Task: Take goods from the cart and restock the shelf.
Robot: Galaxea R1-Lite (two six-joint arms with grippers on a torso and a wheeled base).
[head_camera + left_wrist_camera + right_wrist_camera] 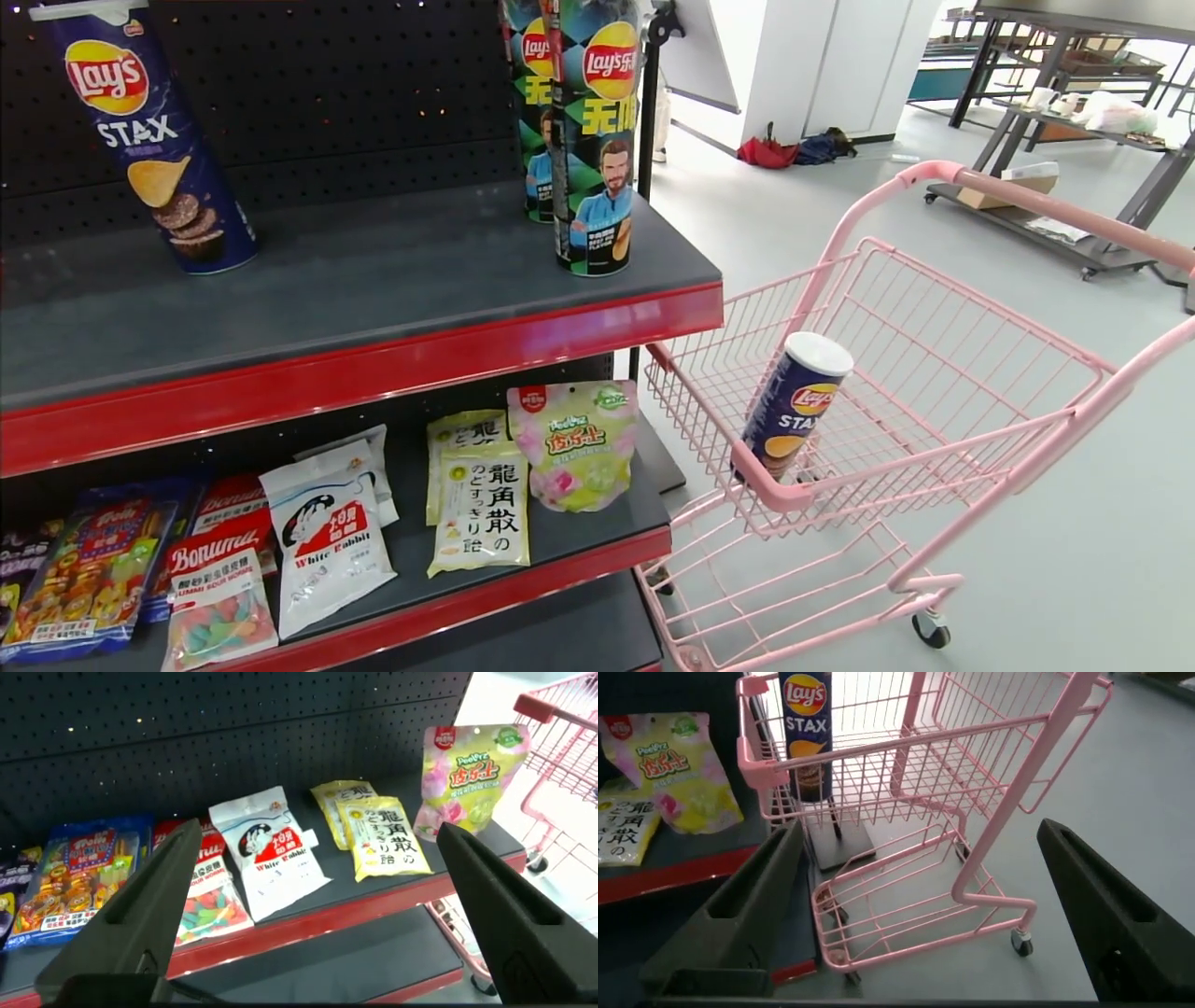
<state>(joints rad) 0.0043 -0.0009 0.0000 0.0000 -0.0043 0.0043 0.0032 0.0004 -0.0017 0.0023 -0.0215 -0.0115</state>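
Jaws on both arms stand wide apart, gripping nothing. Left gripper [320, 831] hangs in front of the lower shelf [588, 532], facing the bags laid out there. Right gripper [920, 826] hangs above the floor near the cart [780, 493], facing its basket and bottom rack.

That pink cart stands right of the shelving, its basket's left side just beside the shelf end. One blue can [794, 406] stands in the basket's near-left corner, white lid up, close against the wire wall.

On the upper shelf [373, 271], a second blue can [154, 140] stands far left against the pegboard. Two green cans [593, 140] stand at the right end, one behind the other.

Along the lower shelf, from left to right, lie a multicoloured bag [75, 579], red bags [219, 597], a white bag [327, 546] overlapping another white one, and two overlapping yellow bags [481, 509]. A green pouch [579, 448] stands propped at the right end, behind the yellow bags.
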